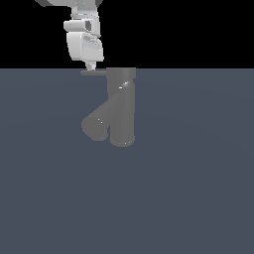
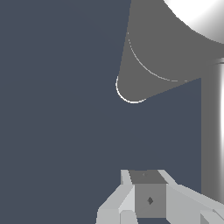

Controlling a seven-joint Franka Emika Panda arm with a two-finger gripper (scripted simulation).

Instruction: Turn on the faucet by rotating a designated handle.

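The faucet (image 1: 122, 106) is a dark grey upright cylinder with a thick angled spout (image 1: 96, 126) branching down toward the exterior view's left. The handle (image 1: 94, 72), a thin grey rod, sticks out sideways from the cylinder's top toward the exterior view's left. My gripper (image 1: 91, 66) hangs beside the rod, its tip about level with it; contact cannot be told. In the wrist view the fingers (image 2: 131, 192) stand together and shut with nothing between them. There the handle (image 2: 212, 131) runs alongside the gripper (image 2: 146, 176), and the spout (image 2: 148, 61) lies beyond.
The faucet stands on a flat blue-grey floor (image 1: 198, 188) that reaches to a black background. The white arm (image 1: 84, 39) comes down from above at the exterior view's left of the cylinder.
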